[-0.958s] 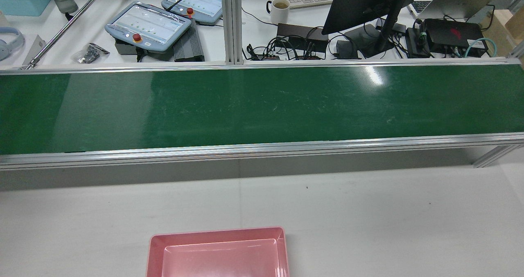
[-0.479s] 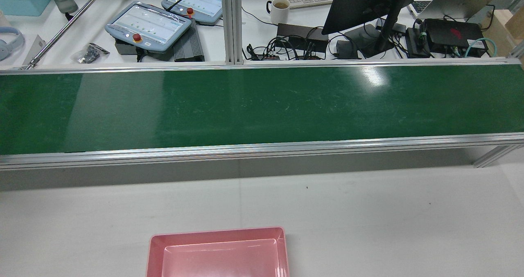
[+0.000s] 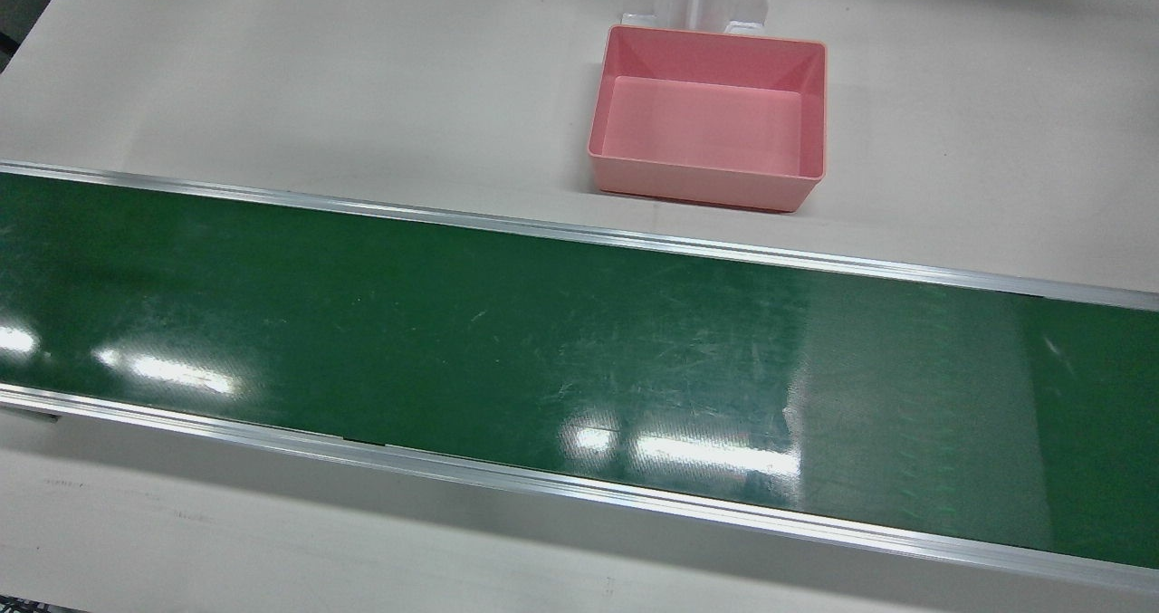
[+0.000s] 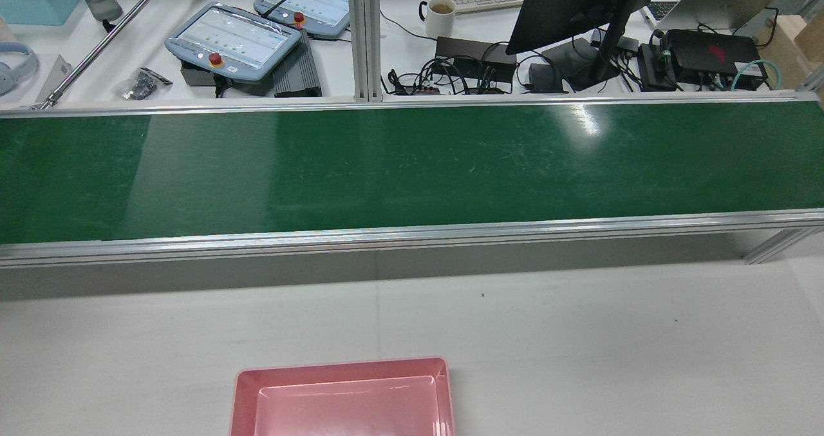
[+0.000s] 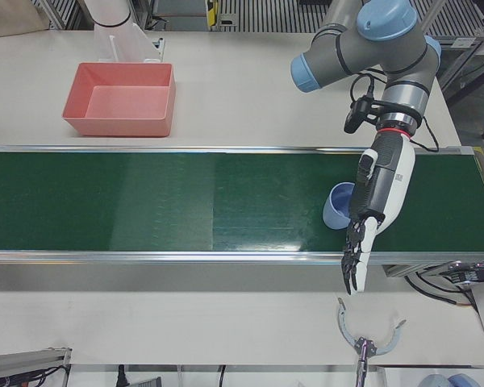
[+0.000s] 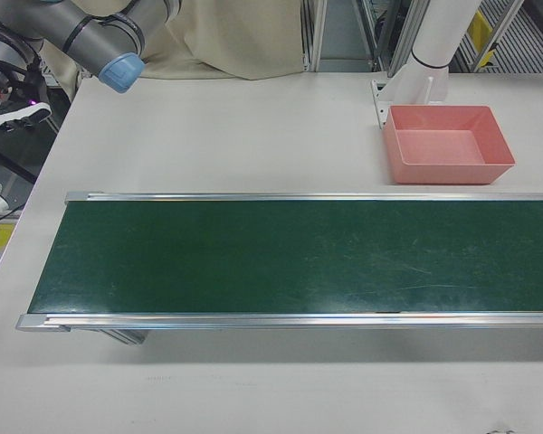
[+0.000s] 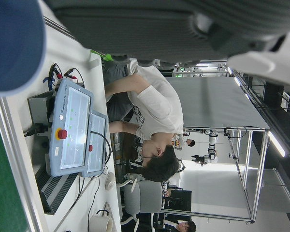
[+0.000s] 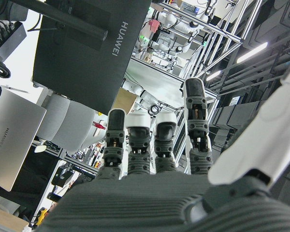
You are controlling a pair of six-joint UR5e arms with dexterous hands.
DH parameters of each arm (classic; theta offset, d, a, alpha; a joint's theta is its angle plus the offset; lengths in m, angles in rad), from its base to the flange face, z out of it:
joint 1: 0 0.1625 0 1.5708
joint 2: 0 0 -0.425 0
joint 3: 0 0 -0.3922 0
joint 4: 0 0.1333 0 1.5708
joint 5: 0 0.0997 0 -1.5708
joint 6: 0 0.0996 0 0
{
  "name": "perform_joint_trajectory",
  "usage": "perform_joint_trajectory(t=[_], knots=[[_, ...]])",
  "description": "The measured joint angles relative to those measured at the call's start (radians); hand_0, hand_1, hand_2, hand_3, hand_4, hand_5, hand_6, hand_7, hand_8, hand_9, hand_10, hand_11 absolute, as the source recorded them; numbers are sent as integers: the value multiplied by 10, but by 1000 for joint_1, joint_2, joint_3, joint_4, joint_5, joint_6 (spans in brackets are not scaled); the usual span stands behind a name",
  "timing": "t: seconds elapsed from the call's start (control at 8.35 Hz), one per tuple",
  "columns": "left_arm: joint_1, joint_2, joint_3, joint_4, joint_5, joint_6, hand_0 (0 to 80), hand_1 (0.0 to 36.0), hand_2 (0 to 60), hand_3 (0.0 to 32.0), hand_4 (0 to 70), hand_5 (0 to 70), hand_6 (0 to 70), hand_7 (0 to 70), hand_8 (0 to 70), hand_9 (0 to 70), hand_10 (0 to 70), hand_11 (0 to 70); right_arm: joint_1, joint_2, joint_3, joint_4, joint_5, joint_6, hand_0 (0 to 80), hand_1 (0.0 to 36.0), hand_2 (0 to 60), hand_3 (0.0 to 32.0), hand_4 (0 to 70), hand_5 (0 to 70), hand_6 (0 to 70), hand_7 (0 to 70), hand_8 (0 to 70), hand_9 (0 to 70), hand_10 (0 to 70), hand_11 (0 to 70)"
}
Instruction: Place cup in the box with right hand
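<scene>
Blue cup [image 5: 336,207] upright on the green belt [image 5: 185,201], at right of centre in the left-front view, well apart from the pink box [image 5: 121,122] in the upper left on the white table [image 5: 242,89]. Shown as a whole only there; in the left hand view just a blurred blue curve [image 7: 9,43] filling the upper left corner, with a seated person [image 7: 150,106] and two teach pendants [image 7: 70,125] beyond.

Left hand [image 5: 371,205] just right of the cup, partly in front of it, fingers [image 5: 355,266] stretched straight down past the belt's near rail, holding nothing. Touching the cup or not: cannot tell.

Right hand [image 8: 150,193] clear only in its own view: fingers [image 8: 195,111] straight, side by side, holding nothing, a dark monitor [image 8: 87,48] behind. In the right-front view only the right arm [image 6: 81,27], upper left corner.

Front and rear views: belt and box [image 3: 702,183] [image 4: 341,365], in the rear view also a cluttered desk behind.
</scene>
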State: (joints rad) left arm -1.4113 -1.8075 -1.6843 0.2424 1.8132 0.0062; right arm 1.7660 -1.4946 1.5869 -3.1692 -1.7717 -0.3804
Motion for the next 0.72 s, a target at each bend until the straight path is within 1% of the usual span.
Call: perform_joint_trajectory(t=[0.12, 0.24, 0.6, 0.72], knots=[[0, -1, 0, 0, 0, 0, 0, 0, 0, 0, 0, 0, 0, 0, 0, 0, 0, 0, 0, -3, 2, 0, 0, 0, 414, 0, 0, 0, 348, 57, 320, 700, 500, 700, 202, 286], [0, 0, 0, 1, -1, 0, 0, 0, 0, 0, 0, 0, 0, 0, 0, 0, 0, 0, -1, -7, 5, 0, 0, 0, 415, 0, 0, 0, 355, 56, 321, 700, 499, 700, 201, 285], [0, -1, -1, 2, 0, 0, 0, 0, 0, 0, 0, 0, 0, 0, 0, 0, 0, 0, -3, -26, 20, 0, 0, 0, 418, 0, 0, 0, 337, 57, 318, 700, 499, 700, 201, 285], [0, 0, -1, 2, 0, 0, 0, 0, 0, 0, 0, 0, 0, 0, 0, 0, 0, 0, -4, -31, 25, 0, 0, 0, 419, 0, 0, 0, 348, 57, 320, 700, 500, 700, 202, 287]])
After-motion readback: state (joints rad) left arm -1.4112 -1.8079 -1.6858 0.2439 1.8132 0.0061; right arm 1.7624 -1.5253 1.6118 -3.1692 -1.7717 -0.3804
